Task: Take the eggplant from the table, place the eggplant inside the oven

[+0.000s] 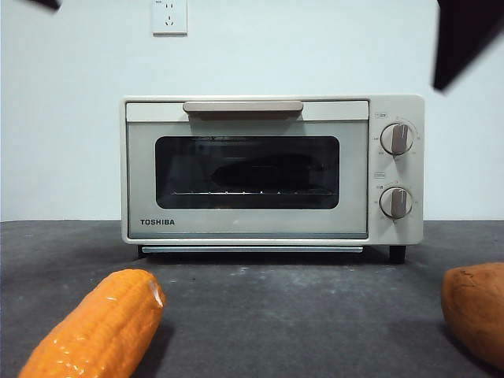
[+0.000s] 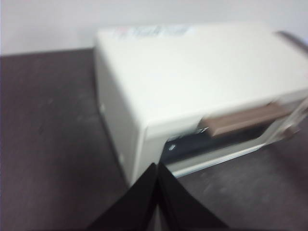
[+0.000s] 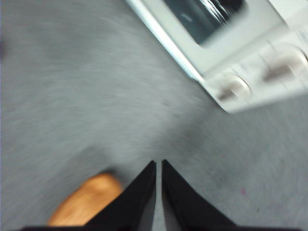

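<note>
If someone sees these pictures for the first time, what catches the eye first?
The cream Toshiba oven stands centered on the table, door shut, with the dark eggplant lying on its rack behind the glass. In front, the orange corn cob lies at the left and a sweet potato at the right edge.

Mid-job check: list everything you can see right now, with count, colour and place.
oven: one, cream-white, on the table at the back wall, door shut
eggplant: one, dark, on the rack inside the oven, seen through the glass
corn cob: one, orange, front of the table
sweet potato: one, brown-orange, front of the table, opposite side
table: one, dark grey
wall socket: one, white, above the oven
left tool: black, shut, empty, above the oven's corner
right tool: black, shut, empty, above the table near the sweet potato
</note>
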Robot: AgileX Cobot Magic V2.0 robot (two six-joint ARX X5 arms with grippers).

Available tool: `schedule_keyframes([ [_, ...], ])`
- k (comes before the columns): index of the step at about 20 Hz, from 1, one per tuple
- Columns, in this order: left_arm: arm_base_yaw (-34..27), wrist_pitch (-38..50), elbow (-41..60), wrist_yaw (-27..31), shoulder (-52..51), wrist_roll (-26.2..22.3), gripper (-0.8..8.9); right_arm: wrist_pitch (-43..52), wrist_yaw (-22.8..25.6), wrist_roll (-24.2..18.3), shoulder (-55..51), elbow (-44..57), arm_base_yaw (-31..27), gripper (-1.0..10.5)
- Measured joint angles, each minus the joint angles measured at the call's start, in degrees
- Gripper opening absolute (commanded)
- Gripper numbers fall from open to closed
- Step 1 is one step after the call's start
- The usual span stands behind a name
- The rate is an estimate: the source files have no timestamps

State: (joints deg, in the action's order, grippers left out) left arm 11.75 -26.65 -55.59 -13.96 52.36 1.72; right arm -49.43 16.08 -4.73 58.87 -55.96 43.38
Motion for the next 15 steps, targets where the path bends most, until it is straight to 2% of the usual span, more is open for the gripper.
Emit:
schedule_keyframes([
  [3,0.13,6.19,13.46,4.0,-6.34,0.98,0.06,14.99,-4.07,3.58,-6.47,9.44,-9.75,0.0],
  [7,0.13,15.02,27.06,4.85,-9.68,5.64,0.06,31.91,-5.57,6.78,-15.72,22.32,-13.25,0.0],
  [10,0.17,16.26,29.24,4.85,-10.12,7.21,0.06,37.33,-5.55,7.65,-21.03,28.87,-13.49,0.0],
  [15,0.17,16.63,29.24,4.85,-10.14,8.11,0.06,38.07,-5.4,7.82,-22.05,30.21,-13.49,0.0],
])
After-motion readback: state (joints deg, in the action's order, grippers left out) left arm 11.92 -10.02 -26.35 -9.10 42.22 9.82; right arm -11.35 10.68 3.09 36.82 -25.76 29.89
